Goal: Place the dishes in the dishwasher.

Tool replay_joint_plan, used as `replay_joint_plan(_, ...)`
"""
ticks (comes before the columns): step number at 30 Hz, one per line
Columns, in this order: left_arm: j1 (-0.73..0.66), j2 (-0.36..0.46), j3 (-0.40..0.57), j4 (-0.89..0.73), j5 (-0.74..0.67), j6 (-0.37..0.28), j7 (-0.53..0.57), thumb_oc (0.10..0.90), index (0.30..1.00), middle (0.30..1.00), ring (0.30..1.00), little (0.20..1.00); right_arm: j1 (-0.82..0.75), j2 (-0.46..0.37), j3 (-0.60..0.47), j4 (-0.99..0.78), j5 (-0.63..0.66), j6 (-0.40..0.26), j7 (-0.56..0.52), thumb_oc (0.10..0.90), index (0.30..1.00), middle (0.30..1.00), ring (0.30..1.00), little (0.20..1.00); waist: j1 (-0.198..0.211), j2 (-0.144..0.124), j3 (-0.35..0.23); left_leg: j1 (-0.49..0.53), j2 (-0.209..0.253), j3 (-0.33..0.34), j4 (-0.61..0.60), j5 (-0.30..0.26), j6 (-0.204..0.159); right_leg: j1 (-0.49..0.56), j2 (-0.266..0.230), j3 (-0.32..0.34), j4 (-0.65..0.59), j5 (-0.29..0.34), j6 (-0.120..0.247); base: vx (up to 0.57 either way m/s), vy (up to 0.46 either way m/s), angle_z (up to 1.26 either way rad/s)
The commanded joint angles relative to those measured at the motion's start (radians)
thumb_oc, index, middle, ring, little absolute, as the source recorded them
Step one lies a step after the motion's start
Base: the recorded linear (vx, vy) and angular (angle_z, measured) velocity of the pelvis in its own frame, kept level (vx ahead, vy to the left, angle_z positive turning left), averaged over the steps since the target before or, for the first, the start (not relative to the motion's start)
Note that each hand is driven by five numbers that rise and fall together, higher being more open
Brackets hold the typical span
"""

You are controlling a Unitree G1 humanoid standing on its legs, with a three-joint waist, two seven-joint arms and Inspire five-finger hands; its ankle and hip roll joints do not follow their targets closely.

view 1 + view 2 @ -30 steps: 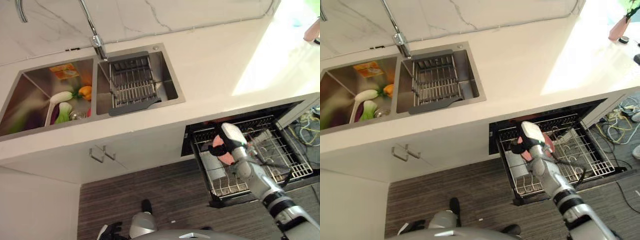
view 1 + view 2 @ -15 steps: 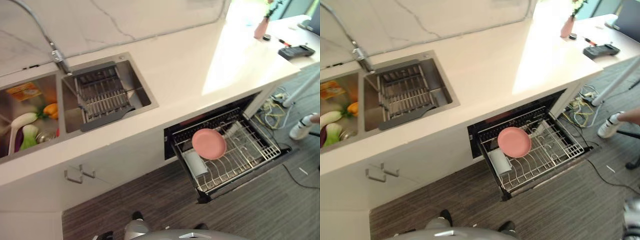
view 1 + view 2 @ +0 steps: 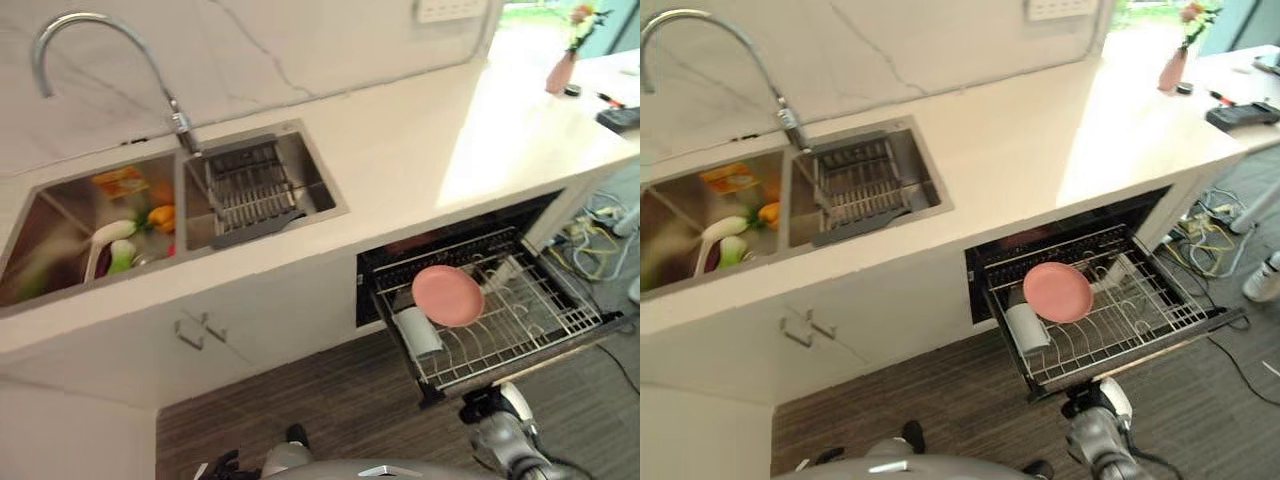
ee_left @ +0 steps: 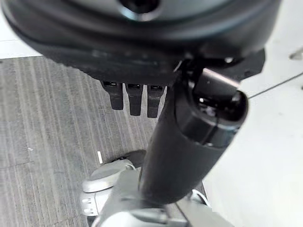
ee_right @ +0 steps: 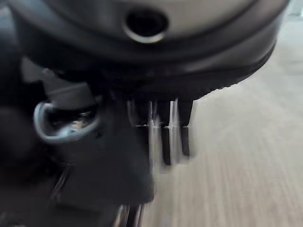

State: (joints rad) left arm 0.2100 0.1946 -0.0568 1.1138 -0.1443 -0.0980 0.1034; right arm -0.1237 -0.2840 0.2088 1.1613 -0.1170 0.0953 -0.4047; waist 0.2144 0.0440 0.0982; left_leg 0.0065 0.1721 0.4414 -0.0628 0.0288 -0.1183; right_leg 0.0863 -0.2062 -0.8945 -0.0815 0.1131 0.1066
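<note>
Plate released: the pink plate [image 3: 448,295] now sits in the dishwasher rack [image 3: 560,322].
Your right hand [image 3: 1092,405] has pulled back below the rack, fingers [image 5: 166,137] straight and empty; vegetables lie in the sink [image 3: 60,200].

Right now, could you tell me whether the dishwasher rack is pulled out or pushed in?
Pulled out. The rack juts past the counter front over the floor, with the pink plate standing in it.

Both head eyes look down on sink [image 3: 180,210] and open dishwasher rack [image 3: 490,320]; wrist cameras face floor closely.
</note>
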Motion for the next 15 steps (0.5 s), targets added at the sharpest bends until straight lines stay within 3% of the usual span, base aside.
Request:
replay_joint_plan(1, -0.015, 0.014, -0.063, 0.005, 0.053, -0.014, 0.013, 0.8, 0.9, 0.9, 0.9, 0.9, -0.109, -0.074, 0.045, -0.149, -0.112, -0.133, 0.032, 0.4, 0.3, 0.3, 0.3, 0.3, 0.04, 0.004, 0.002, -0.081, 0.025, 0.003, -0.001, 0.09, 0.012, 0.053, -0.07, -0.017, 0.028, -0.093, 0.062, 0.01, 0.042, 0.34)
replay_joint_plan(3, -0.003, 0.021, -0.088, -0.004, 0.091, -0.015, 0.006, 0.8, 0.9, 0.9, 0.9, 0.9, -0.2, -0.098, 0.139, -0.254, -0.197, -0.154, 0.046, 0.4, 0.3, 0.3, 0.3, 0.3, 0.089, 0.006, -0.005, -0.092, 0.017, -0.024, -0.003, 0.096, 0.013, 0.06, -0.073, -0.041, 0.03, -0.095, 0.061, 0.0, 0.026, 0.22)
replay_joint_plan(4, -0.004, 0.019, -0.086, -0.005, 0.092, -0.014, 0.006, 0.8, 0.9, 0.9, 0.9, 0.9, -0.202, -0.1, 0.139, -0.256, -0.199, -0.152, 0.047, 0.4, 0.3, 0.3, 0.3, 0.3, 0.084, 0.008, -0.004, -0.095, 0.017, -0.028, -0.003, 0.097, 0.013, 0.061, -0.073, -0.044, 0.031, -0.096, 0.061, -0.01, 0.013, 0.32)
replay_joint_plan(5, 0.006, 0.032, -0.101, -0.025, 0.108, -0.02, -0.001, 0.8, 0.9, 0.9, 0.9, 0.9, -0.275, -0.149, 0.2, -0.334, -0.279, -0.166, 0.051, 0.4, 0.3, 0.3, 0.3, 0.3, 0.117, 0.003, -0.007, -0.103, 0.016, -0.044, -0.003, 0.102, 0.012, 0.064, -0.074, -0.058, 0.034, -0.098, 0.061, -0.01, -0.002, 0.6)
replay_joint_plan(8, 0.021, 0.054, -0.119, -0.061, 0.123, -0.029, -0.025, 0.8, 0.9, 0.9, 0.9, 0.9, -0.42, -0.252, 0.304, -0.455, -0.413, -0.188, 0.061, 0.4, 0.3, 0.3, 0.3, 0.3, 0.154, -0.002, -0.01, -0.119, 0.015, -0.075, -0.002, 0.111, 0.009, 0.069, -0.07, -0.076, 0.04, -0.104, 0.061, -0.01, 0.005, 0.45)
replay_joint_plan(11, 0.032, 0.065, -0.114, -0.067, 0.089, -0.03, -0.032, 0.8, 0.9, 0.9, 0.9, 0.9, -0.561, -0.31, 0.379, -0.529, -0.466, -0.2, 0.074, 0.4, 0.3, 0.3, 0.3, 0.3, 0.186, -0.01, -0.005, -0.137, 0.014, -0.102, -0.001, 0.119, 0.008, 0.069, -0.066, -0.093, 0.046, -0.107, 0.06, 0.0, 0.013, 0.25)
replay_joint_plan(15, 0.042, 0.072, -0.105, -0.051, 0.054, -0.026, -0.034, 0.8, 0.9, 0.9, 0.9, 0.9, -0.661, -0.346, 0.414, -0.472, -0.468, -0.191, 0.073, 0.4, 0.3, 0.3, 0.3, 0.3, 0.234, -0.019, 0.0, -0.165, 0.007, -0.138, -0.002, 0.131, 0.008, 0.071, -0.064, -0.126, 0.052, -0.111, 0.057, -0.01, 0.015, 0.38)
